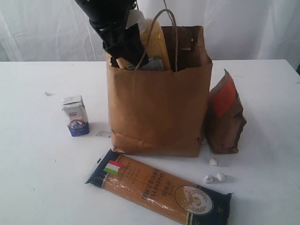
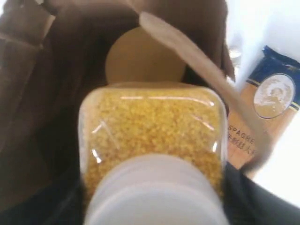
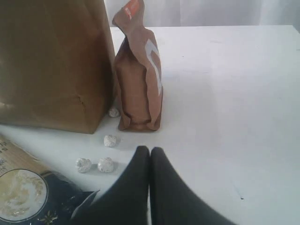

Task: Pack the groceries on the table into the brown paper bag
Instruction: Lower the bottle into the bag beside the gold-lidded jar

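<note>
Left gripper at the bag mouth: bottle going in

We list by size:
- Table: bears everything.
- Brown paper bag: upright, frame centre.
- Long spaghetti pack: flat, lower centre.
- Brown-orange pouch: standing just right of the bag.
- Yellow-grain bottle: clasped in the left gripper's part-spread jaws at upper centre, above a gold-lidded glass jar inside.
- Small milk carton: left of the bag.
- Right gripper: pressed closed, empty.

Next, we judge: lower the bottle clear of the handle, then release.

Four small foil-wrapped balls lie loose, two side by side; a white curtain hangs behind.
</note>
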You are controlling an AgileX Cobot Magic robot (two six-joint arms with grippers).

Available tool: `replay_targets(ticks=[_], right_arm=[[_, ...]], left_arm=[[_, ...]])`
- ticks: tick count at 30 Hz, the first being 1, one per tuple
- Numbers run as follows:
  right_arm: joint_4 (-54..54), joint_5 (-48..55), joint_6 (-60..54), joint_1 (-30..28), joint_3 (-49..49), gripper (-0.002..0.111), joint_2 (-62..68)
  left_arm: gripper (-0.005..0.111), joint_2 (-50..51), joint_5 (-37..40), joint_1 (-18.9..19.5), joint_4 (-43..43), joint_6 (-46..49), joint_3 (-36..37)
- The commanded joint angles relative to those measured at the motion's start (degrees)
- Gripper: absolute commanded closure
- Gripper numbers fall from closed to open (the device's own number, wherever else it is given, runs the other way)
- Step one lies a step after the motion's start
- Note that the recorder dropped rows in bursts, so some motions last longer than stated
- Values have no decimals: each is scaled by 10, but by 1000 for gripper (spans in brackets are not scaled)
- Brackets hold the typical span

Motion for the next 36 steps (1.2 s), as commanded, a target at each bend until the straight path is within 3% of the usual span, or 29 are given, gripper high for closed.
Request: replay_targets(ticks=[1, 17, 28, 33, 36], right_arm=[[-3, -4, 2, -2, 1, 108, -3], [-3, -4, 2, -2, 1, 108, -3], [-3, -4, 2, -2, 1, 108, -3], [-3, -4, 2, -2, 1, 108, -3], [-3, -4, 2, -2, 1, 108, -3]], left_arm=[[107, 4, 14, 0, -24, 10, -10], [107, 73, 43, 0, -52, 13, -10], [107, 55, 27, 0, -31, 20, -11], [80, 51, -29, 0, 10, -37, -12], [74, 51, -33, 0, 11, -41, -20]])
